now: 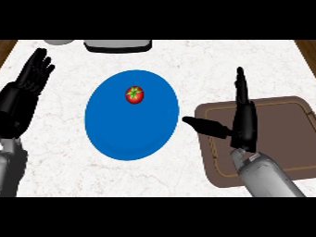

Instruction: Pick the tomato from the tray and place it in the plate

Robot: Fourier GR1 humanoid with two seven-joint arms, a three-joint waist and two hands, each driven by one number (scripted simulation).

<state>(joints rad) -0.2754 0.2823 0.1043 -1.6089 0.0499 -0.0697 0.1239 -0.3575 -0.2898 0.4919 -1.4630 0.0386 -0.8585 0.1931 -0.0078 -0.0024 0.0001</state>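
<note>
The left hand (pixel 25 90) is held open at 9 o'clock, fingers straight and pointed toward 12. The right hand (pixel 242 122) is raised at 4 o'clock, fingers straight toward 12, thumb extended toward 9.

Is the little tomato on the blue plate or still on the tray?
On the plate. The tomato sits on the blue plate, apart from the brown tray.

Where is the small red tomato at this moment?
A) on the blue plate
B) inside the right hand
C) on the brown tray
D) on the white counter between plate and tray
A: the small red tomato lies on the upper part of the round blue plate, apart from the open right hand over the brown rectangular tray.
</note>
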